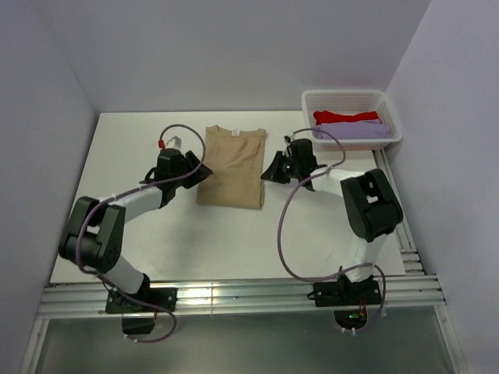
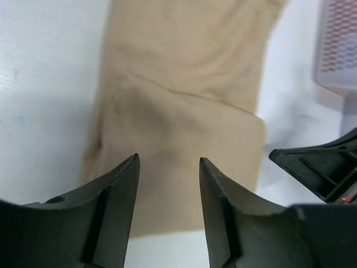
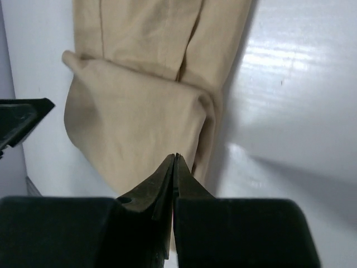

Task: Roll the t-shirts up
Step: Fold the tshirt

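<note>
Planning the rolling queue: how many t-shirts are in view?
3: the tan t-shirt lying on the table, the red t-shirt and lavender t-shirt in the basket; more may hide underneath.

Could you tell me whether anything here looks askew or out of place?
The tan t-shirt is folded over crookedly at its near end: the fold slants and one corner pokes past the side. Nothing else stands out.
</note>
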Controlling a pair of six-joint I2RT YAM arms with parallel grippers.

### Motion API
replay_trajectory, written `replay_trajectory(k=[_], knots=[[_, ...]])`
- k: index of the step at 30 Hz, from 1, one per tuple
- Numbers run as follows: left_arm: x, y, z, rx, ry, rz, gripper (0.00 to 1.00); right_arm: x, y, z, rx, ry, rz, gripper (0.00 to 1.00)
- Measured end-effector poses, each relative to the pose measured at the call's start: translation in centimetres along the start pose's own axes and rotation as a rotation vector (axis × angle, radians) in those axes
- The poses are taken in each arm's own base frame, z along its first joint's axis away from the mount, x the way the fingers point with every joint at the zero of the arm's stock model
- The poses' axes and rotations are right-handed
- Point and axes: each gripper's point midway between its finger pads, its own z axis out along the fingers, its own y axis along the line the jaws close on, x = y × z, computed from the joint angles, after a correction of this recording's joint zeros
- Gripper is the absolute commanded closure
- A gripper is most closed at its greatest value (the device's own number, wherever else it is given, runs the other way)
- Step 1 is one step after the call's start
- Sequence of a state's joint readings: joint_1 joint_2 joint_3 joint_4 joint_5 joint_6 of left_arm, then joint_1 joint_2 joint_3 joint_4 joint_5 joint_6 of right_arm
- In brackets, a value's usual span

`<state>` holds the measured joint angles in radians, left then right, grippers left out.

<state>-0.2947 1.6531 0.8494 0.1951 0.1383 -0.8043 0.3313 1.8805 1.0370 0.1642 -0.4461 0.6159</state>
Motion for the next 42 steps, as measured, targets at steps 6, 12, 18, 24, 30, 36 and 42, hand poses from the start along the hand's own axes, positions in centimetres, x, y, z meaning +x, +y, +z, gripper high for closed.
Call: replay_trajectory(k=[6, 12, 18, 24, 30, 36, 42], knots=[[-0.1, -1.4, -3.7, 0.078, -0.117, 0.036, 0.45, 1.1, 2.1, -4.9, -0.027, -0.143, -0.110, 0.88], [4.9, 1.0, -5.9, 0.088, -0.123, 0.083, 0.01, 6.3, 0.7, -6.6, 0.010, -0.191, -0.168, 0.68], [8.9, 1.2, -8.3, 0.175, -0.159, 0.153, 0.01, 10.8, -0.6, -7.8, 0.086, -0.250, -0.249, 0.52], [8.2, 1.4, -10.5, 0.223, -0.286, 0.153, 0.01, 10.3, 0.6, -9.1, 0.123, -0.411, -0.273, 0.27], [4.3, -0.3, -13.9, 0.296, -0.489, 0.116, 0.01, 10.0, 0.0, -10.7, 0.175, -0.520, -0.256, 0.04], [2.2, -1.4, -15.9, 0.331, -0.600, 0.128, 0.01, 11.2, -1.8, -11.5, 0.186, -0.543, -0.245, 0.11], [3.5, -0.5, -14.7, 0.294, -0.539, 0.187, 0.00, 11.4, -1.6, -11.1, 0.173, -0.535, -0.253, 0.18]])
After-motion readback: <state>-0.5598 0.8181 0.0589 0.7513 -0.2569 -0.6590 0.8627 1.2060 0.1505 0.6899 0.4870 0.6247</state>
